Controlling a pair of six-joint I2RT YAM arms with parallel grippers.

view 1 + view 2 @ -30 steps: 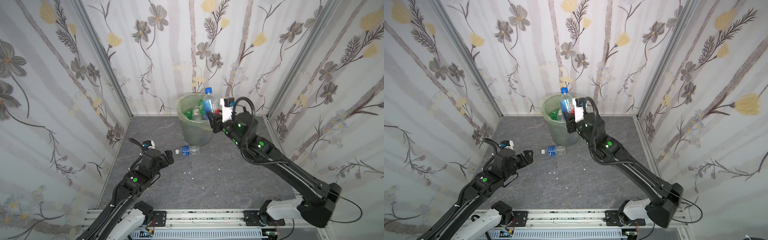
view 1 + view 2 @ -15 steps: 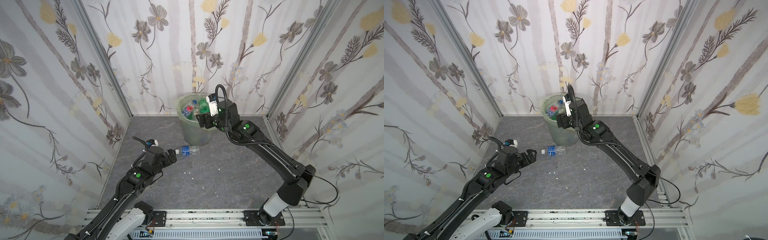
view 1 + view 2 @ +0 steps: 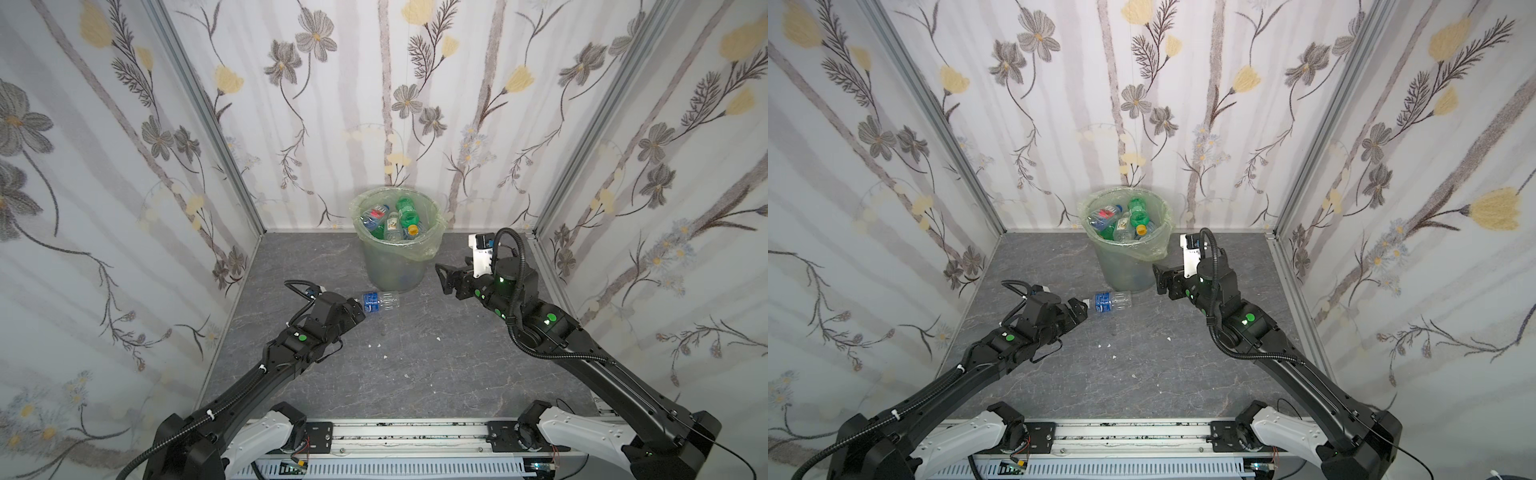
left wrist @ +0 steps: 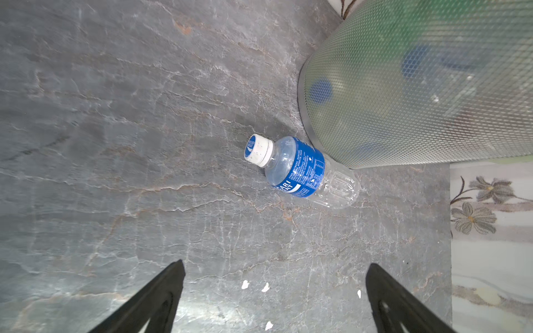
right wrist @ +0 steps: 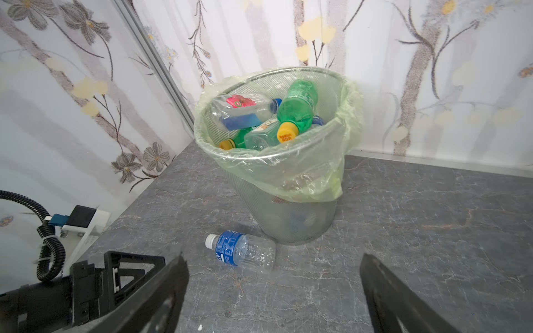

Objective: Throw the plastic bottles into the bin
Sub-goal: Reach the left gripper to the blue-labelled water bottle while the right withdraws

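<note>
Final pickup, I judge: 1 bottle (image 4: 300, 170) lies on the floor (image 4: 115, 144) just beside the bin (image 3: 392, 266). My left gripper (image 4: 276, 262), wide open and empty, must straddle it. My right gripper (image 3: 443, 277) is likewise open and empty.

Blue-labelled clear bottle (image 4: 302, 171), green-bagged mesh bin (image 5: 300, 222)

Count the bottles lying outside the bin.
1: a blue-labelled bottle on its side on the floor at the foot of the bin, ahead of the left gripper. Anything behind the bin is hidden.
</note>
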